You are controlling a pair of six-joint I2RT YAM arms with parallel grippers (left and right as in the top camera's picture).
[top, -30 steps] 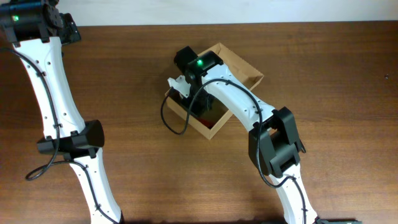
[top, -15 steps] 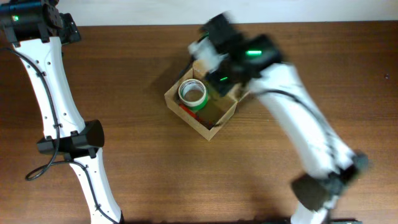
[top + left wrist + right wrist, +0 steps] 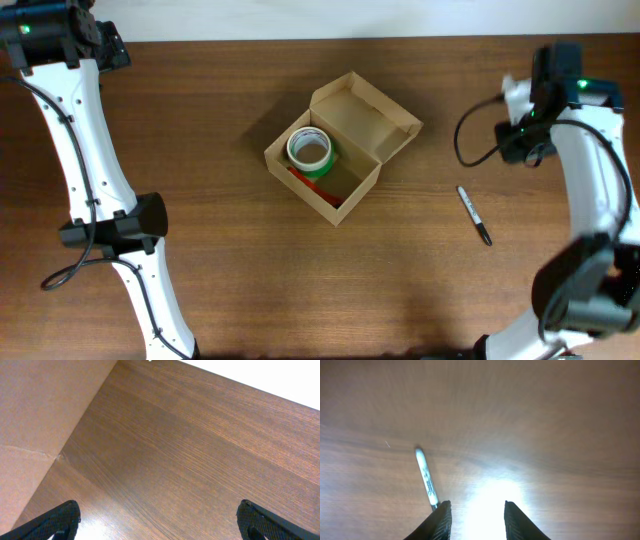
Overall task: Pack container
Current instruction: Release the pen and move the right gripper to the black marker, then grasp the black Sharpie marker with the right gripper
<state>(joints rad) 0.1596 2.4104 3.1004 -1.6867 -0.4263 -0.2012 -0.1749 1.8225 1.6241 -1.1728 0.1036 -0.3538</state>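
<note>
Overhead, the container (image 3: 362, 112) sits near the middle of the desk (image 3: 250, 290), turned at an angle to the desk edges. Its hinged lid is thrown open toward the upper right, so the inside is exposed. A green-and-white tape roll (image 3: 310, 150) lies flat in the box's left part. Something red (image 3: 299, 178) shows just below the roll, but it is mostly covered, so I cannot say what it is. The rest of the box floor is in shadow.

A marker (image 3: 474, 215) lies on the bare wood, well to the right of the box and touching nothing. The right arm reaches in from the lower right, its end over the desk near the marker.

From the right wrist, the right pincer (image 3: 476, 509) has its two dark fingertips parted with nothing between them, only glare on the wood. The marker (image 3: 426, 479) lies just left of the left fingertip, pointing away from the camera. This view is smeared, so fine detail is lost.

The left arm runs up the left side of the desk to the far corner, well apart from the box. From its wrist, the left pincer (image 3: 157, 522) is spread wide and empty above wood grain. A plain tan surface (image 3: 35, 420) fills the left of that view; it may be cardboard.
</note>
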